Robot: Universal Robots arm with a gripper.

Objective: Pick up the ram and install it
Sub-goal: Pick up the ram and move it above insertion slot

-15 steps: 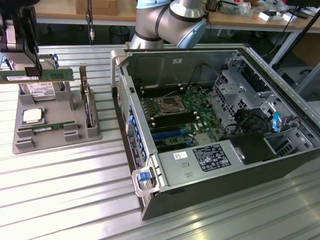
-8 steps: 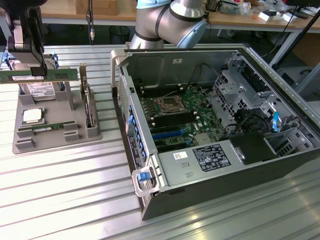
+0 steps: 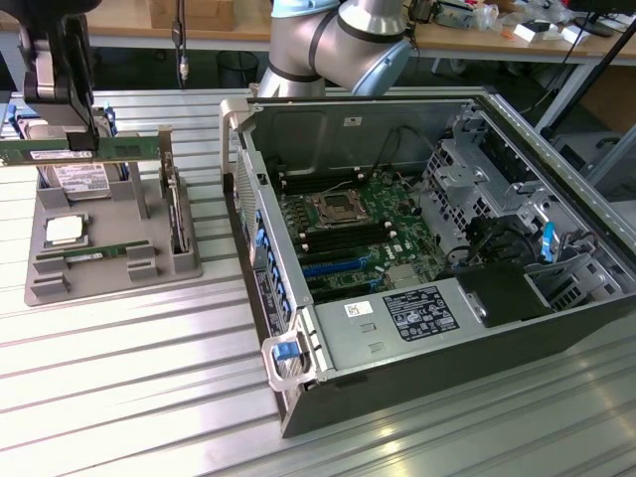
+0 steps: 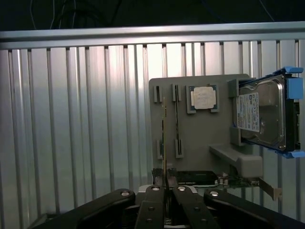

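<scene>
Aluminium table (wooden bench behind) beneath ram.

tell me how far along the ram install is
Done: the ram is out of the grey parts holder and hangs above it. In hand: the end effector is shut on the stick's edge. Left: the ram isn't over the open computer case yet, and the memory slots beside the processor socket look empty.

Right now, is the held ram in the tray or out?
Out. The tool grips the ram level above the gray tray.
</scene>
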